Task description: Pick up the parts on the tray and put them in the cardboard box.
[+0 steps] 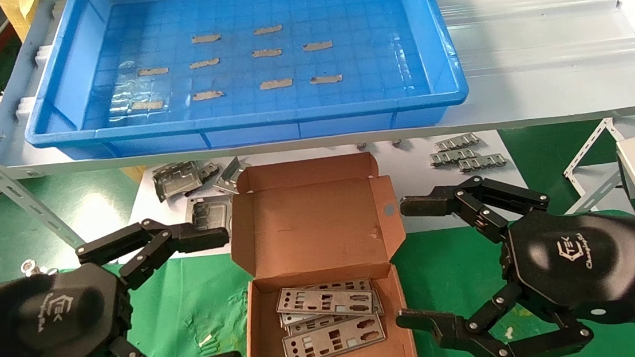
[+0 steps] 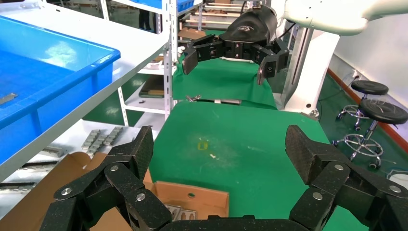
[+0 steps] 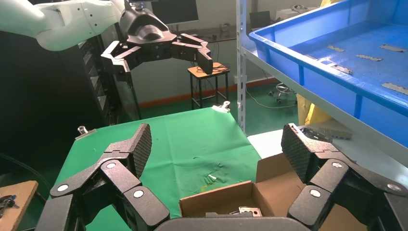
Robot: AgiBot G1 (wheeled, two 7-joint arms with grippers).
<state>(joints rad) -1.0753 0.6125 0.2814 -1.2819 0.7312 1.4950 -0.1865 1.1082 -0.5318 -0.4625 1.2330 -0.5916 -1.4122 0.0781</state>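
Observation:
The blue tray (image 1: 444, 52) sits on the white shelf; its floor bears small flat metal parts in rows. Several silver parts (image 1: 330, 324) lie stacked in the open cardboard box (image 1: 398, 309) on the green cloth, its lid (image 1: 313, 225) folded back. My left gripper (image 1: 222, 299) is open and empty just left of the box. My right gripper (image 1: 408, 262) is open and empty just right of it. The left wrist view shows the box (image 2: 192, 199), the tray (image 2: 57, 91) and the right gripper (image 2: 226, 65). The right wrist view shows the box (image 3: 219, 202) and the left gripper (image 3: 159, 60).
Boxy grey metal brackets (image 1: 179, 179) lie on a white lower surface behind the box, left, and small grey pieces (image 1: 462, 154) lie right. The white shelf (image 1: 541, 38) overhangs that surface. Stools (image 2: 375, 103) stand beyond the green table.

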